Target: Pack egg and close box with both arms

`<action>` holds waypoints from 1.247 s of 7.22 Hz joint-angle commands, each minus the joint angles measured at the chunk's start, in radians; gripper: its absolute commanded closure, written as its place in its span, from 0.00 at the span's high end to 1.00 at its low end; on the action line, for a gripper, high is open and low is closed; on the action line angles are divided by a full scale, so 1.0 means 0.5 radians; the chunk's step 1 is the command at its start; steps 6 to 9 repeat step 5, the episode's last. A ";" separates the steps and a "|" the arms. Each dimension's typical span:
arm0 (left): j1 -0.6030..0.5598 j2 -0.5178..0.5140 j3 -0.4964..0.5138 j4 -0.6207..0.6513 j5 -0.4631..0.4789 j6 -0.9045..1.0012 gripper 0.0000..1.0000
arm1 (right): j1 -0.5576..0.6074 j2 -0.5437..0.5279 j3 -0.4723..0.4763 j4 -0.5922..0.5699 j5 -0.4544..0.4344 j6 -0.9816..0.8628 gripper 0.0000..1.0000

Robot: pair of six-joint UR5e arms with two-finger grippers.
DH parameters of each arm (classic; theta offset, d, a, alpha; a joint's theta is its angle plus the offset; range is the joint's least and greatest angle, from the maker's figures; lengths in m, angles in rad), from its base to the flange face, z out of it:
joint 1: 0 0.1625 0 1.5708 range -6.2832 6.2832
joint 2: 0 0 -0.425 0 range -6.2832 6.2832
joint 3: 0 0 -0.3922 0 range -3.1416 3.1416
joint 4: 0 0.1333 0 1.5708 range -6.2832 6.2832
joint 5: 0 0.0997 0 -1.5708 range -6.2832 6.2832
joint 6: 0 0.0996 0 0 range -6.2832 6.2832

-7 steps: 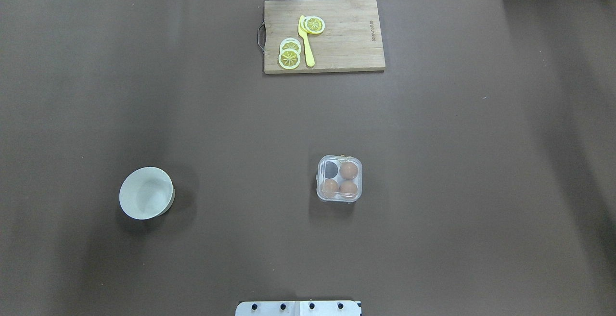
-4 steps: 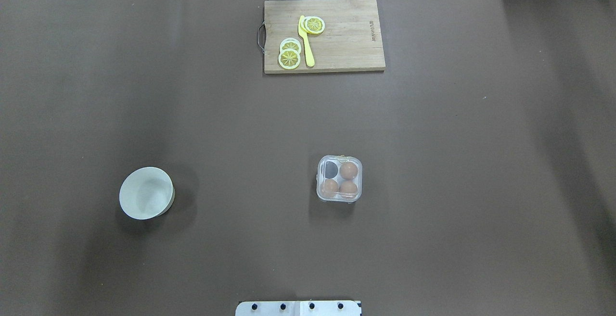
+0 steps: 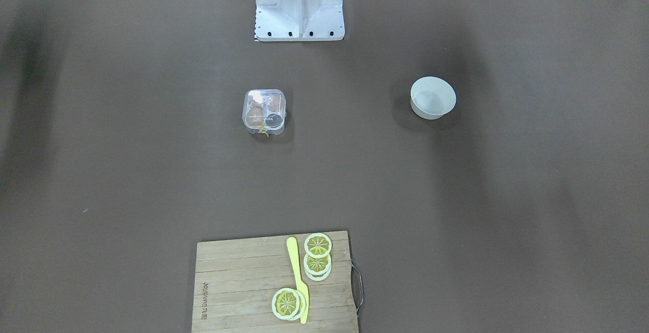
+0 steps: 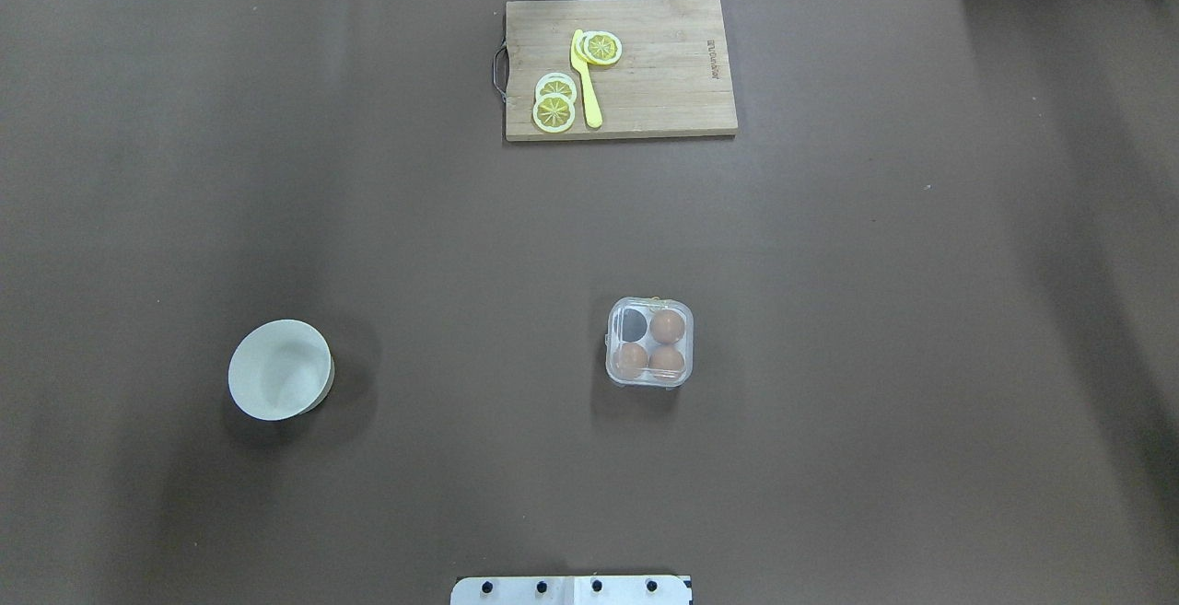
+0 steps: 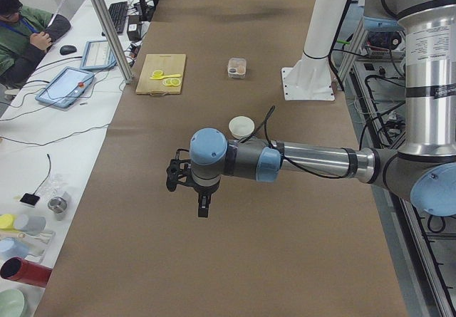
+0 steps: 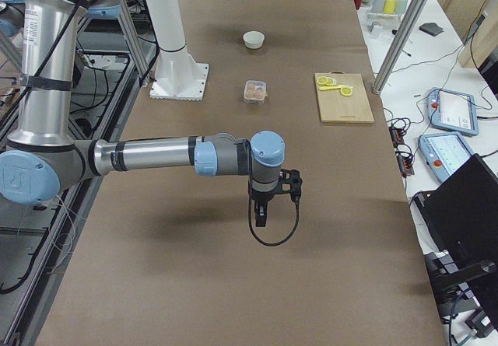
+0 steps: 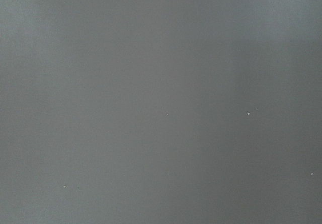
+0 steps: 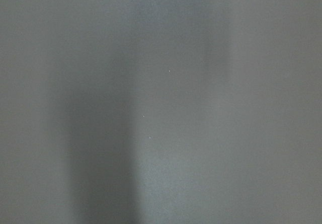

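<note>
Eggs (image 4: 668, 327) are filling three cups of the box (image 4: 634, 322); left gripper (image 5: 204, 209) and right gripper (image 6: 261, 217) are hanging far off, seemingly parked, openness impossible to tell.

Brown-covered table (image 4: 829, 264), box (image 4: 649, 343) sitting around the middle. White bowl (image 4: 279, 370) well off to the box's left (robot's left), wooden cutting board (image 4: 663, 71) far beyond it, white stand base (image 4: 571, 590) on the robot's side.

White bowl (image 4: 281, 370) on brown table (image 4: 829, 310); cutting board (image 4: 663, 80) bearing lemon slices (image 4: 554, 112), yellow knife (image 4: 589, 103)
</note>
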 commanded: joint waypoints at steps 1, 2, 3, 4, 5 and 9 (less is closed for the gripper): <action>0.000 0.001 0.002 0.001 0.000 -0.002 0.98 | -0.001 0.000 0.020 -0.002 0.000 0.003 1.00; 0.000 -0.002 0.002 0.001 0.000 -0.002 0.98 | -0.001 0.000 0.023 -0.002 0.000 0.003 1.00; 0.000 -0.005 0.002 0.001 0.000 -0.002 0.98 | 0.002 0.000 0.023 -0.002 0.000 0.013 1.00; 0.000 -0.005 0.005 0.004 0.000 -0.002 0.98 | -0.001 0.000 0.023 -0.002 0.000 0.028 1.00; 0.000 -0.008 0.005 0.004 0.000 -0.002 0.98 | -0.004 0.000 0.023 -0.002 0.000 0.028 1.00; 0.000 -0.008 0.005 0.004 0.000 -0.002 0.98 | -0.004 0.000 0.023 -0.002 0.000 0.028 1.00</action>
